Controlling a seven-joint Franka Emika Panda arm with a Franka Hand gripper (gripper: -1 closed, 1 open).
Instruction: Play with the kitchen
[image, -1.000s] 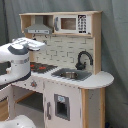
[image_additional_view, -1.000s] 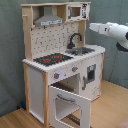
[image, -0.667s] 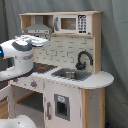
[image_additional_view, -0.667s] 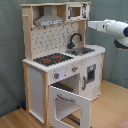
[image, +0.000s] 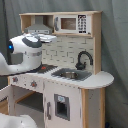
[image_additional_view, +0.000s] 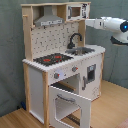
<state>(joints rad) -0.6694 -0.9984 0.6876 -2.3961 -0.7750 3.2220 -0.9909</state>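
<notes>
1 kitchen (image_additional_view: 62, 70), 1 robot arm (image_additional_view: 107, 23), seemingly nothing else countable.

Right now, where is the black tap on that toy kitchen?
The tap rises behind the sink, in the second exterior view to the right of the hob and below the microwave. The oven door hangs open beneath.
</notes>
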